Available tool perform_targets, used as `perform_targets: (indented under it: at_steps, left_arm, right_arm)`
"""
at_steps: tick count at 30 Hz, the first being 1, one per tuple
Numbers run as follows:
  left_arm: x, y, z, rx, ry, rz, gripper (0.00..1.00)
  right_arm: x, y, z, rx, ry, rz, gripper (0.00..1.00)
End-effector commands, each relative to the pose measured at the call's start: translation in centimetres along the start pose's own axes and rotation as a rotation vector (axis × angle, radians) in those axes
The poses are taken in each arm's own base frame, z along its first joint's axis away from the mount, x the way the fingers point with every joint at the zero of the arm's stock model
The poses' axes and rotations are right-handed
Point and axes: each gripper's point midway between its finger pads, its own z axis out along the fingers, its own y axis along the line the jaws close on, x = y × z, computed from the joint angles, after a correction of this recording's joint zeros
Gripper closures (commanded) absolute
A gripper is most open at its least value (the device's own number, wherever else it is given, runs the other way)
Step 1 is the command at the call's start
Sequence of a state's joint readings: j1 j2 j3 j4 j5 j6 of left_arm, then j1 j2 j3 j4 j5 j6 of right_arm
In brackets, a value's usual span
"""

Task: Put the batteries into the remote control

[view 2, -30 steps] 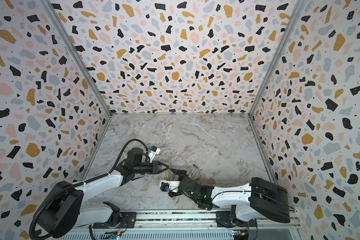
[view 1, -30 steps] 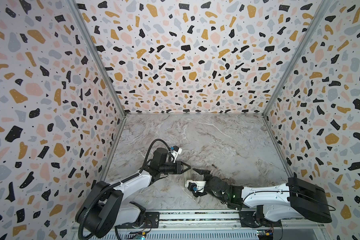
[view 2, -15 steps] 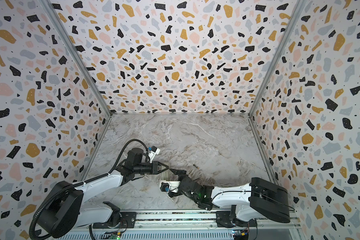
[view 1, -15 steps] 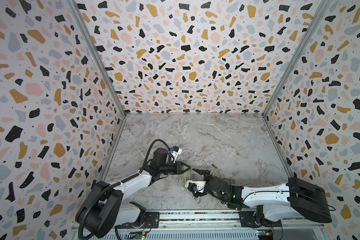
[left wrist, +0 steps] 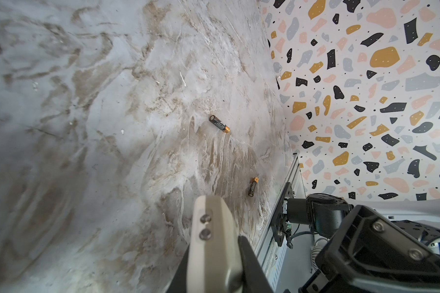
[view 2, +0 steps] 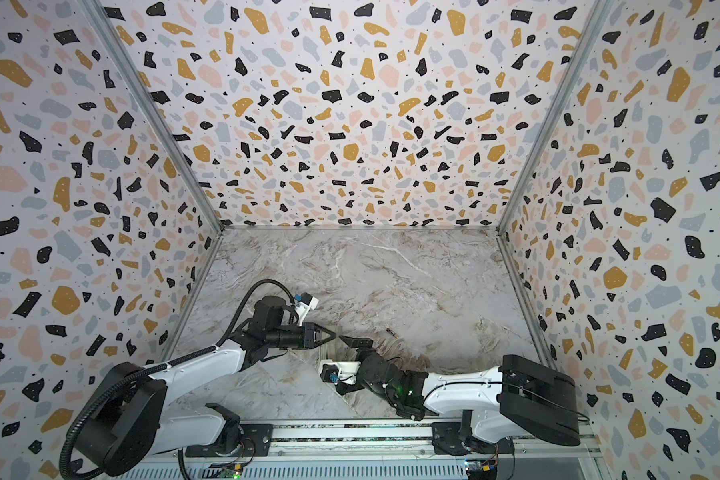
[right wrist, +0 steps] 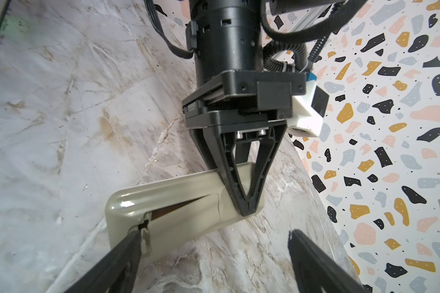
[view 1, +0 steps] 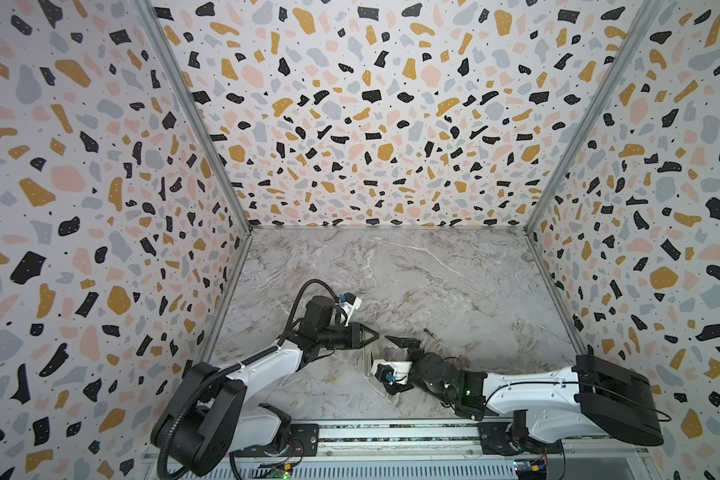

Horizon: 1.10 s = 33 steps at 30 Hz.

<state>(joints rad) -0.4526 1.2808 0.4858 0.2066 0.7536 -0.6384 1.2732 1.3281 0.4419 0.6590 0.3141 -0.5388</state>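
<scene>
Low in the frame's centre, the left gripper [view 1: 374, 334] pinches the remote control [right wrist: 173, 197]. The right gripper [right wrist: 215, 233] is spread, one fingertip [right wrist: 135, 241] at the battery cover [right wrist: 186, 218]. The batteries [left wrist: 219, 124] lie apart.

No text is legible; the print on one battery [left wrist: 219, 123] is too small to read.

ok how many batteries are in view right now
2, both loose on the table: one battery in the open, the other battery close to the front rail. Any inside the remote would be hidden.
</scene>
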Motion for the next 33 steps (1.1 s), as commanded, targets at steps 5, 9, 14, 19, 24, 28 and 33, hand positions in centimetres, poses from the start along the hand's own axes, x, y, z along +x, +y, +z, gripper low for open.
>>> perform_targets:
  at_steps: [5,9,14,19,24,28,33]
  left_arm:
    - [-1.2,-1.1,-0.2,0.03,-0.016,0.025,1.0]
    - [-1.8,-1.4,-0.2,0.04,-0.038,0.019,1.0]
    - [-1.9,-1.3,-0.1,0.035,-0.039,0.007,1.0]
    - [-2.7,-1.4,-0.2,0.04,-0.071,0.019,1.0]
    - [-3.3,-1.1,-0.5,0.029,-0.101,0.011,1.0]
    - [-4.0,-0.8,-0.6,0.018,-0.129,0.01,1.0]
    - [-6.0,-0.4,-1.1,-0.015,-0.222,0.007,1.0]
  right_arm:
    - [-1.0,-0.9,0.2,0.021,-0.029,0.033,0.07]
    - [-1.0,-0.6,0.3,0.009,-0.03,0.033,0.06]
    - [-0.9,-0.5,0.4,0.001,-0.025,0.03,0.06]
    - [-1.1,-0.4,0.3,-0.007,-0.032,0.032,0.06]
    - [-1.1,-0.3,0.3,-0.015,-0.032,0.037,0.06]
    - [-1.2,-0.5,0.2,-0.011,-0.037,0.057,0.06]
    - [-1.7,-2.0,-0.5,-0.022,-0.085,0.16,0.06]
